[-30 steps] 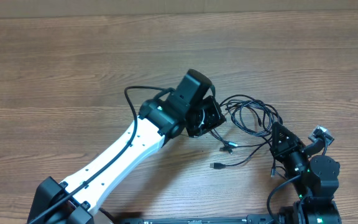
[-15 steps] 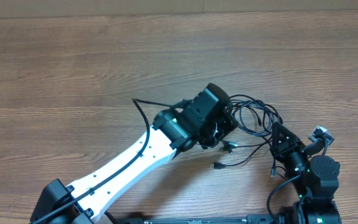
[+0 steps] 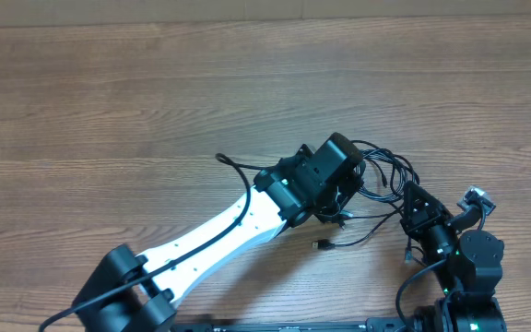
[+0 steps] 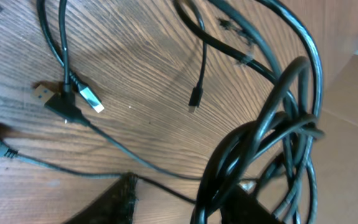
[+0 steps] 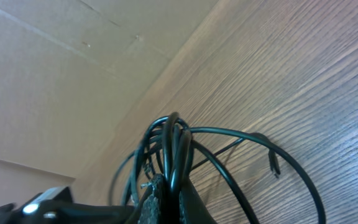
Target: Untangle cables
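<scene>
Thin black cables [image 4: 232, 152] held up in a loose knot above the table [image 3: 155, 111], right of centre, between the two arms. Pinched at one edge by the right gripper [image 3: 408, 195], jaws pressed together on several strands. Straddled at the other edge by the left gripper [image 3: 344, 205], jaws apart, strands running between them, nothing clamped. Probably light, limp and springy, so liable to drag the whole knot along. Best taken by one strand just behind a plug [image 4: 91, 98] and drawn out slowly.
</scene>
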{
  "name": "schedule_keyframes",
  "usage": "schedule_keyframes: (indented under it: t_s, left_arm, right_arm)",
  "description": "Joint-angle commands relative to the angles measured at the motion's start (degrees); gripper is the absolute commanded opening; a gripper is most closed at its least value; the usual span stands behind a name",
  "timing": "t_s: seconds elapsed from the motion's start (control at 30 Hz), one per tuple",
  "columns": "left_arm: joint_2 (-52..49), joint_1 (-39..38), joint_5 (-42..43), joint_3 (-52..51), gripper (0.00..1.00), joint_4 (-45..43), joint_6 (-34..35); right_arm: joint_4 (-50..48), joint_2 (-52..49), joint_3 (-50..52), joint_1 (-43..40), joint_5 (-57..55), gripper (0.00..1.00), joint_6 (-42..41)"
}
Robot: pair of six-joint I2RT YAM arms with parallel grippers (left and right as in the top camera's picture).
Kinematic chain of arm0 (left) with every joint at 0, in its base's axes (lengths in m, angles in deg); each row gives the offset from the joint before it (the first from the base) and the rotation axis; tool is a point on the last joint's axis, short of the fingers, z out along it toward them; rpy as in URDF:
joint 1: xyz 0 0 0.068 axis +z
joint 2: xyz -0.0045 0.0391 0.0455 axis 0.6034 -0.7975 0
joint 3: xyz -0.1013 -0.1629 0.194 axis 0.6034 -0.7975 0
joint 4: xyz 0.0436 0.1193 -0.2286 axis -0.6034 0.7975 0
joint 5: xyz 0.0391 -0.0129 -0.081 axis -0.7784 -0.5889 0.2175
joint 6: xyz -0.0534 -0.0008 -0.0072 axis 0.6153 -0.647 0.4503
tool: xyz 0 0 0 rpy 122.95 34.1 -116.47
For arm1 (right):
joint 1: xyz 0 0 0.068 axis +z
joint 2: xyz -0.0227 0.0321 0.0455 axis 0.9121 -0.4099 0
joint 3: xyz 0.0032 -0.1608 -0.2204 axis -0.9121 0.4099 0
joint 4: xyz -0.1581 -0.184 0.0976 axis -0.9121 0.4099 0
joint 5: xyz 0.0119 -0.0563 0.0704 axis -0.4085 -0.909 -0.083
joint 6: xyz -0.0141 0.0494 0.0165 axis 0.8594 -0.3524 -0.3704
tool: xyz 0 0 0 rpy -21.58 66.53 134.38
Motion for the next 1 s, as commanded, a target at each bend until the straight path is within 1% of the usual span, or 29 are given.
schedule_keyframes:
  t_s: [0.0,0.03,0.1,0.2,0.3,0.53,0.67,0.97]
  left_arm:
    - [-1.2,-0.1,1.2,0.9,0.35,-0.7,-0.1]
    - [-1.1,-0.1,1.3,0.9,0.33,-0.9,-0.3]
    - [-1.0,-0.1,2.4,0.9,0.25,-1.8,-2.1]
    - [-0.8,-0.1,5.0,0.9,0.11,-3.0,-4.6]
    - [-0.3,0.0,6.6,0.9,0.04,-3.0,-5.5]
    - [1.0,0.0,7.3,0.9,0.04,-2.8,-9.5]
    - [3.2,1.3,7.8,0.9,0.04,-1.7,-11.5]
    - [9.1,5.1,9.6,0.9,0.04,1.8,-11.7]
  right_arm:
    - [-0.6,0.5,-0.8,-0.1,-0.6,0.04,0.4]
    - [-0.6,0.5,-0.8,-0.1,-0.6,0.04,0.4]
    - [-0.6,0.5,-0.8,-0.1,-0.6,0.04,0.4]
    - [-0.6,0.5,-0.8,-0.1,-0.6,0.04,0.4]
    - [-0.6,0.5,-0.8,-0.1,-0.6,0.04,0.4]
    - [-0.5,0.5,-0.8,-0.1,-0.6,0.04,0.4]
    - [-0.5,0.5,-0.8,-0.1,-0.7,0.04,0.5]
    - [-0.1,0.5,-0.8,-0.1,-1.2,0.04,0.7]
